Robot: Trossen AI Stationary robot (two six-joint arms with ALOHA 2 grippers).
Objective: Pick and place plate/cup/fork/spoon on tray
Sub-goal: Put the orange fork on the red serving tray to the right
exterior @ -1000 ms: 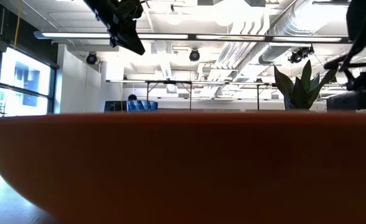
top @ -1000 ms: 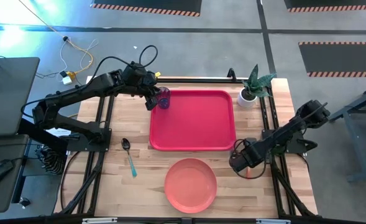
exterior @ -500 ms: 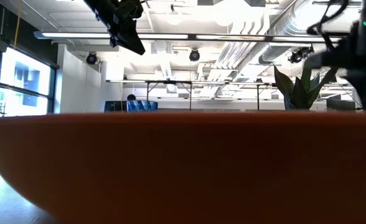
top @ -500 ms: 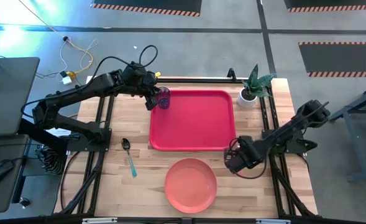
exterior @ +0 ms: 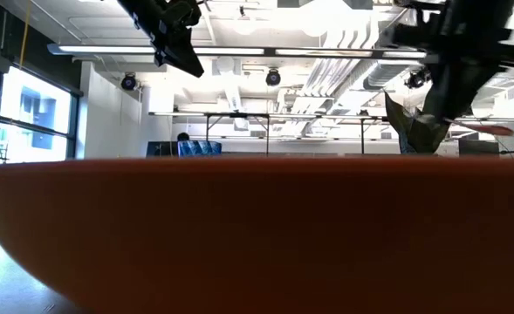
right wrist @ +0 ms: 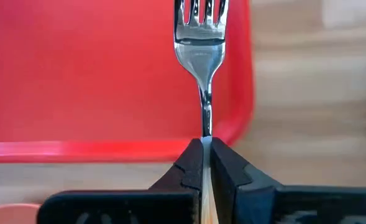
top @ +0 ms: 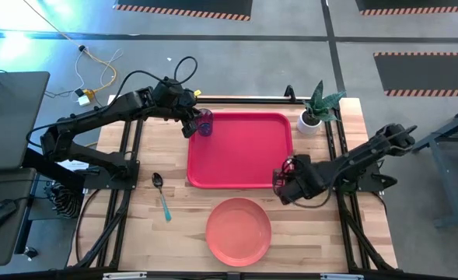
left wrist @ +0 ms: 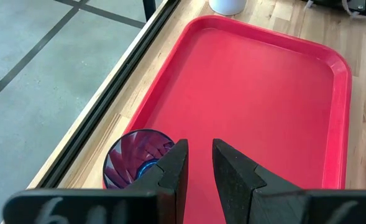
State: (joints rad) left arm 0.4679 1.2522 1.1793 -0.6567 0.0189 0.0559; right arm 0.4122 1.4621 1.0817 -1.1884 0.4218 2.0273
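The right gripper (right wrist: 206, 163) has its jaws pressed together on the neck of the fork (right wrist: 201, 46), whose metal tines stick out past the fingertips over the near right corner of the tray (right wrist: 77, 74). In the high view this gripper (top: 284, 180) sits at about 5 o'clock of the tray (top: 240, 148), overlapping its rim.

The left gripper (left wrist: 198, 168) hovers at the tray's far left corner, about 10 o'clock. Its jaws stand a narrow gap apart, and one finger (left wrist: 173, 171) touches or overlaps the rim of the cup (left wrist: 136, 158); whether it actually grips the cup cannot be told. The cup (top: 205, 122) stands upright at that corner of the tray.

The rest of the tray is bare red plastic.

The plate (top: 239, 231) lies on the table at 6 o'clock of the tray, holding nothing. The spoon (top: 161, 196) lies on the table at about 8 o'clock, well apart from the plate.
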